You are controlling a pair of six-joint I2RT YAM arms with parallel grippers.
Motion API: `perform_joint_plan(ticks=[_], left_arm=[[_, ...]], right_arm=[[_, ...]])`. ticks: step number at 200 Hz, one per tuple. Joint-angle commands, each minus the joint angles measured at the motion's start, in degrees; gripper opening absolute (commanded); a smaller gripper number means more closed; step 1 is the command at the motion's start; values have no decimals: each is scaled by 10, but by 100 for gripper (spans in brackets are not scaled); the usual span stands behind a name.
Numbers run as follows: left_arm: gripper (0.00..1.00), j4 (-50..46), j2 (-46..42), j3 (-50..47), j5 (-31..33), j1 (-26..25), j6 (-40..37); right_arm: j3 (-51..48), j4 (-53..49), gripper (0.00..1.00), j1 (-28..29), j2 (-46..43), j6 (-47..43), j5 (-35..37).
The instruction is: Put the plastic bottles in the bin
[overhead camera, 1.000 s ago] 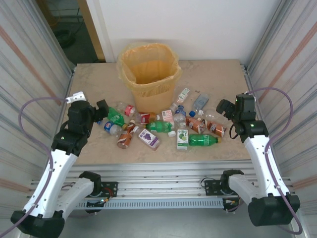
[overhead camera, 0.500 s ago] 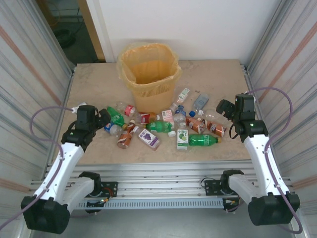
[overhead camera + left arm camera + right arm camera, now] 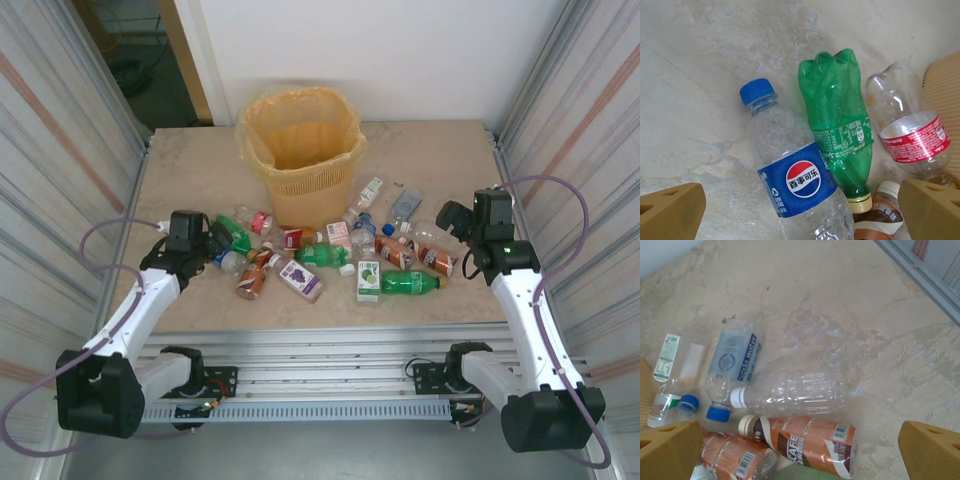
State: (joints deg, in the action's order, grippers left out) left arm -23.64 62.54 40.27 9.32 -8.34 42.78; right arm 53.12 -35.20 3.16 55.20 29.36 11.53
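Note:
The orange-yellow bin [image 3: 300, 150] stands at the back middle of the table, with the plastic bottles [image 3: 325, 255] scattered in front of it. My left gripper [image 3: 216, 243] hangs open low over the pile's left end. In the left wrist view its fingers straddle a clear blue-labelled bottle [image 3: 795, 185], beside a green bottle [image 3: 837, 125] and a red-labelled clear one [image 3: 912, 135]. My right gripper [image 3: 452, 222] is open above the right end. In the right wrist view a brown coffee bottle [image 3: 805, 442] and a clear white-capped bottle [image 3: 795, 392] lie between its fingers.
A soda-water bottle [image 3: 732, 365] with a blue cap lies left of the clear one. Striped curtains close in both sides of the table [image 3: 440, 160]. The bin's lattice wall [image 3: 945, 80] is near the left gripper's right side.
My left arm has swung down and right, from beside the pile to low over its left-end bottles. The right arm has barely moved. Both grippers stay open.

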Motion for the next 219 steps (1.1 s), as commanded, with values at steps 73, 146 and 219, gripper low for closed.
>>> perform_joint_plan(ticks=[73,146,219], left_arm=[[99,43,109,-6,-35,8,23],[97,52,174,-8,-40,18,20],[89,63,218,-24,-59,52,28]], right_arm=[[-8,-5,98,3,5,-4,1],[-6,-7,98,3,8,-5,4],[0,-2,98,3,11,-4,-1]])
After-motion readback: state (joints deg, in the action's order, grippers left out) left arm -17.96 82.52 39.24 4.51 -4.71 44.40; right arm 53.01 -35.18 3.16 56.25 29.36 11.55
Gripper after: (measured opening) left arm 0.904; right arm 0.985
